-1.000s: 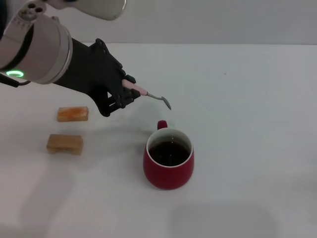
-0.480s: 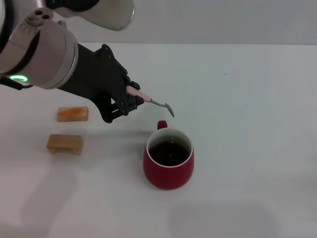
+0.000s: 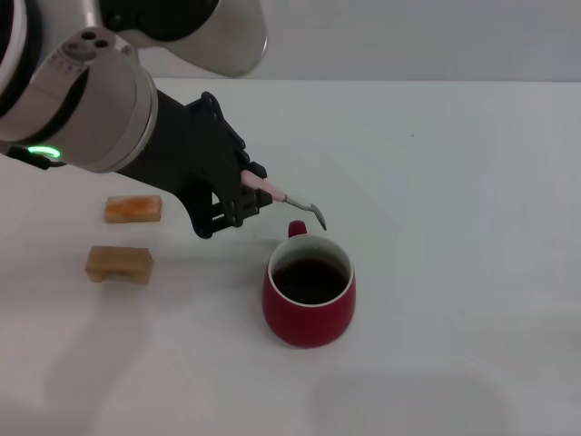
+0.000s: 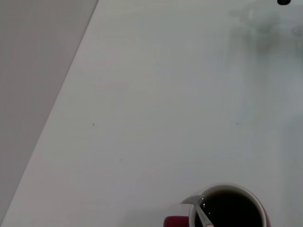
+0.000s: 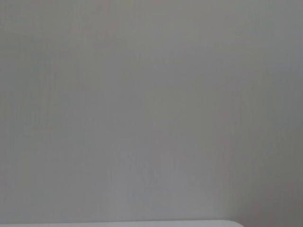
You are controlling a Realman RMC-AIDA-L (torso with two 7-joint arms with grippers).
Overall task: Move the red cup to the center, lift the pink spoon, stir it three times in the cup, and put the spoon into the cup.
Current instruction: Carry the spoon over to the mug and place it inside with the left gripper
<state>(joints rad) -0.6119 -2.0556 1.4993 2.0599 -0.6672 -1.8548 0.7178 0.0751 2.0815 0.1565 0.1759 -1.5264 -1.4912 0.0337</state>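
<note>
I see my left tool (image 3: 243,194) clamped on the pale pink handle of the small metal-bowled spoon (image 3: 289,200), holding it in the air just behind the rounded dark red ceramic mug (image 3: 310,292). The spoon's grey bowl hangs over the mug's loop handle, near its white rim, not yet inside. The mug stands upright on the white bench (image 3: 454,182). Two small tan blocks (image 3: 132,208) lie well to the left of the mug. My right tool is out of sight.
</note>
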